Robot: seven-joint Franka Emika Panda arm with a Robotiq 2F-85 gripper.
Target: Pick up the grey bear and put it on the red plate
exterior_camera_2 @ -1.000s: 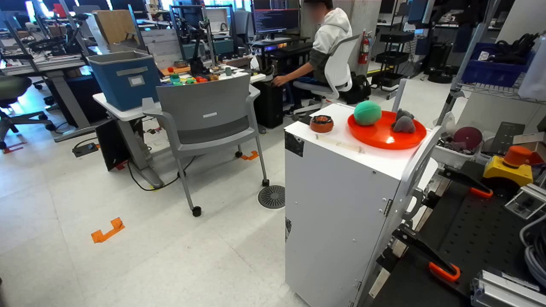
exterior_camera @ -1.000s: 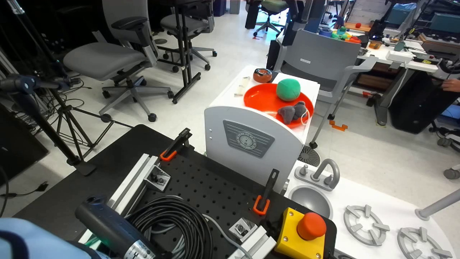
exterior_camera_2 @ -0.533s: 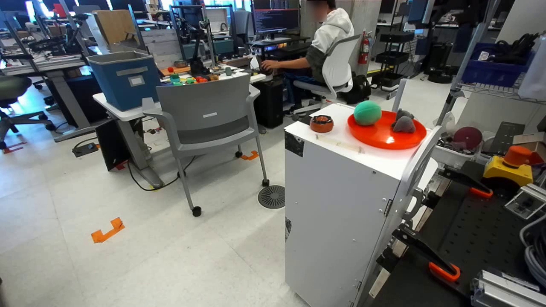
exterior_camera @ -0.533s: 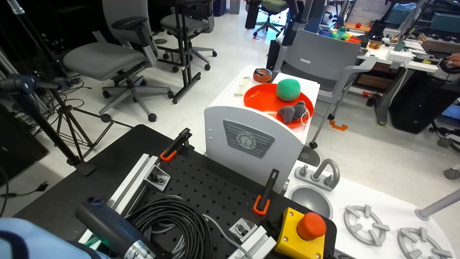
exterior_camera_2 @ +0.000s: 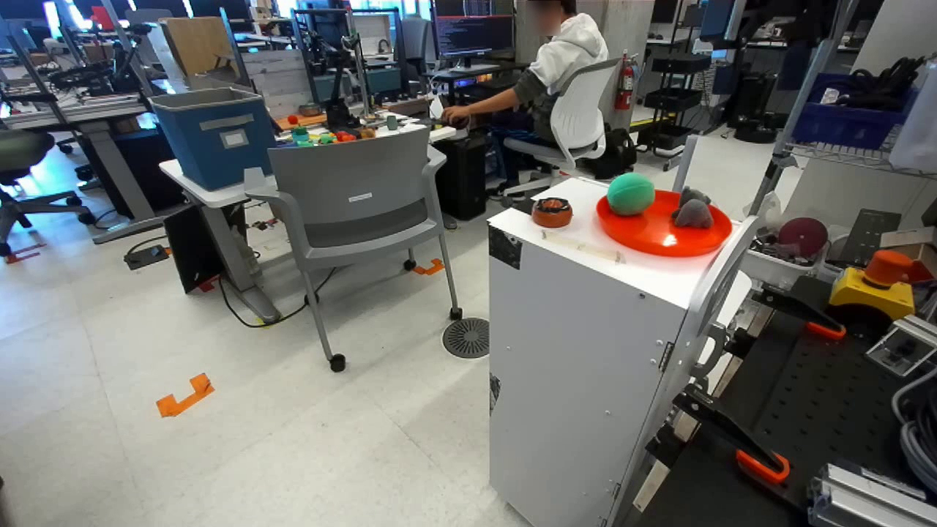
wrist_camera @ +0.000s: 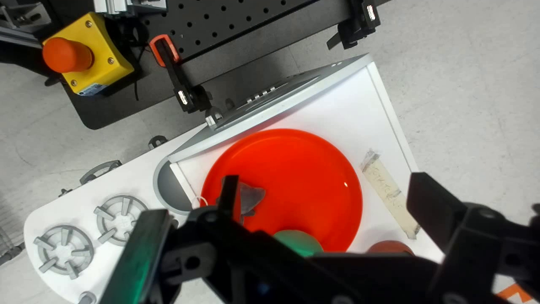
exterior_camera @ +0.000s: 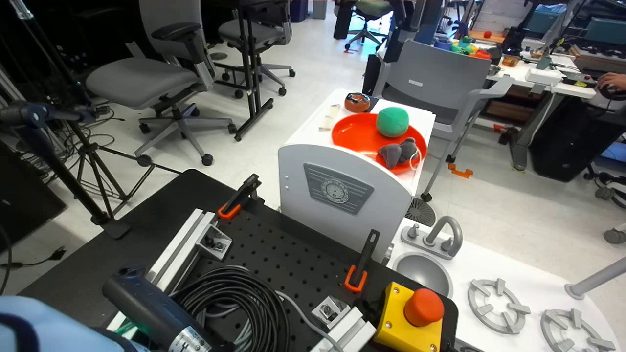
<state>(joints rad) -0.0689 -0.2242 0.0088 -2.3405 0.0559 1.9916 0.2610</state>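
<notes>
White cabinet top [wrist_camera: 358, 118]: grey bear [exterior_camera: 400, 152] and 1 green ball [exterior_camera: 392, 122] on the red plate [exterior_camera: 354, 131]; hand [wrist_camera: 325, 192] spread wide.

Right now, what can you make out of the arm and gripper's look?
In the wrist view, the gripper is black, with square-ended fingers and jointed links. A flat piece beside it has a green sheen. I make out no cables or lettering on the gripper. In an exterior view, a pale blue rounded piece with dark bands may be the arm.
</notes>
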